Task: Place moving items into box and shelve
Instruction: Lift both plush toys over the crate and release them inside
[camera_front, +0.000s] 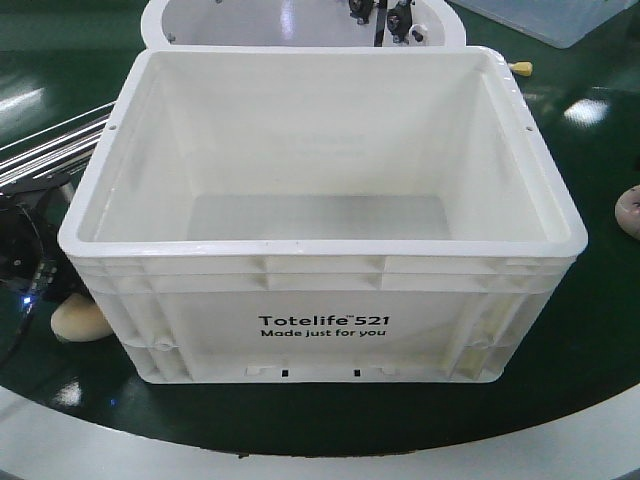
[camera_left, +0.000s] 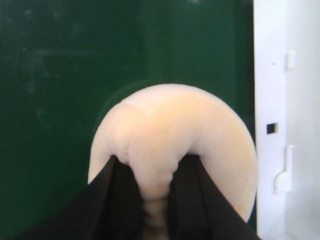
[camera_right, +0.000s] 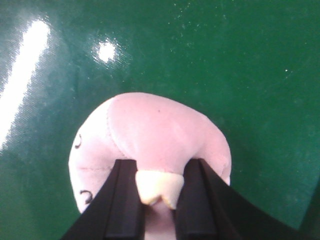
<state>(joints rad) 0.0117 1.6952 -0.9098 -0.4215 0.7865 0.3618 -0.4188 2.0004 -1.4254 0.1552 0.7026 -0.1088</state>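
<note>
Near the left edge of the counter (camera_front: 590, 330), the tan bun (camera_left: 170, 140) is clamped in the jaws of the left gripper (camera_left: 154, 167). The white box (camera_front: 320, 262) at mid-counter is seen empty. Near the right edge, the pink lump (camera_right: 150, 135) is clamped by the right gripper (camera_right: 161, 172). Boxing and shelving are judged undone.

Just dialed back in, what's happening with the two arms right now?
Each arm grips one item. The left gripper is pinched on the tan lump beside the white crate; the right gripper is pinched on the pinkish lump over the green table. The crate is empty, so nothing is loaded yet.
</note>
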